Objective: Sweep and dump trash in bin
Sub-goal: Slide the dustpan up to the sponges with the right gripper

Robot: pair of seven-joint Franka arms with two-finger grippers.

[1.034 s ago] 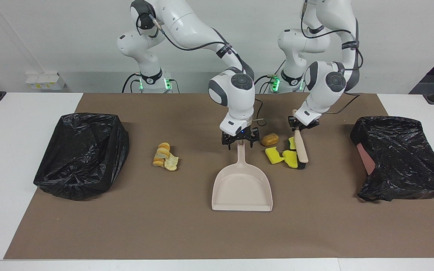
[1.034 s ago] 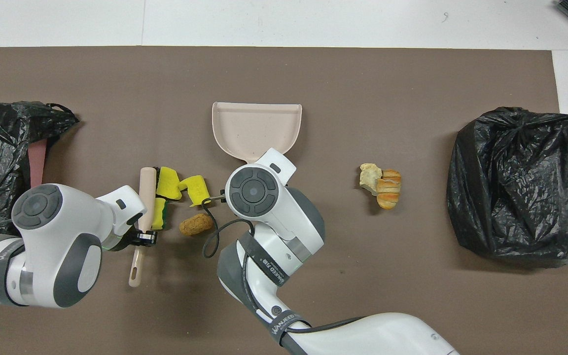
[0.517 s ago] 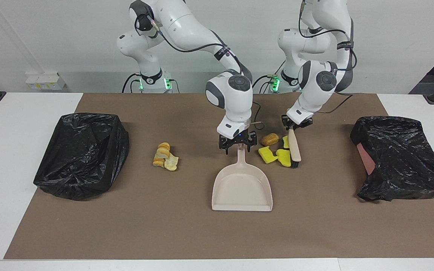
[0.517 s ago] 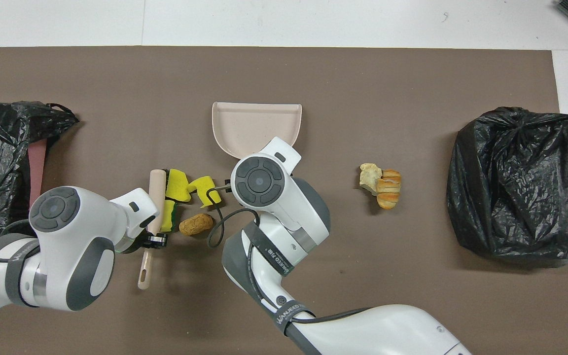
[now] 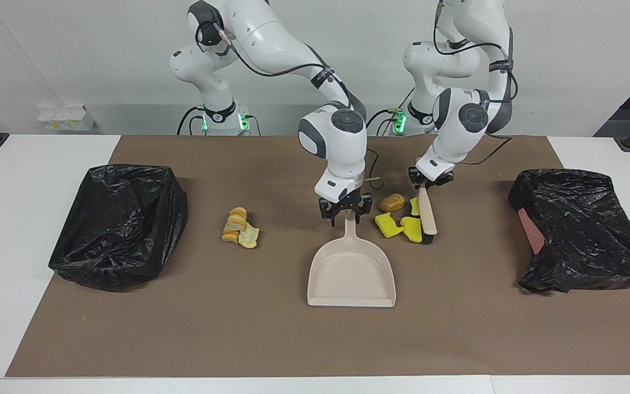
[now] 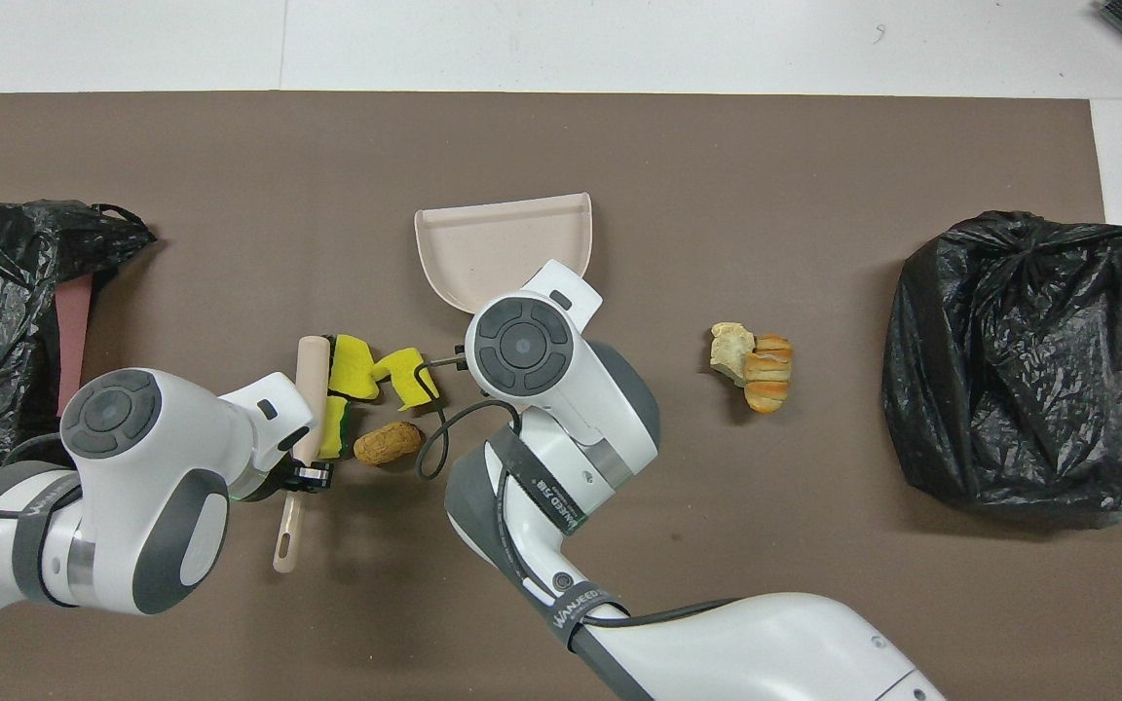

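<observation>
A white table (image 5: 36,164) under a brown mat (image 5: 271,339) carries the whole setup, with a white wall above it. The beige dustpan (image 5: 351,276) lies mid-mat, its handle pointing toward the robots; the right gripper (image 5: 346,211) sits at the handle's tip with its fingers drawn in around it, though the wrist hides the contact from overhead. The left gripper (image 5: 429,182) is pinched on the beige brush (image 5: 427,216) near the upper part of its handle; the brush slants down to the mat, its dark bristles barely visible. Against the brush lie the yellow sponge chunks (image 5: 397,225), one green-backed, partly covered by the brush in the facing view. The golden-brown lump (image 5: 391,203) sits just nearer the robots than the chunks, between the two grippers. The pale bread-like pieces (image 5: 240,227) lie apart, toward the right arm's end. A black-bagged bin (image 5: 118,224) stands at that end; a second black-bagged bin (image 5: 583,230) at the left arm's end is cut off by the overhead frame edge, a reddish panel showing through the plastic.
</observation>
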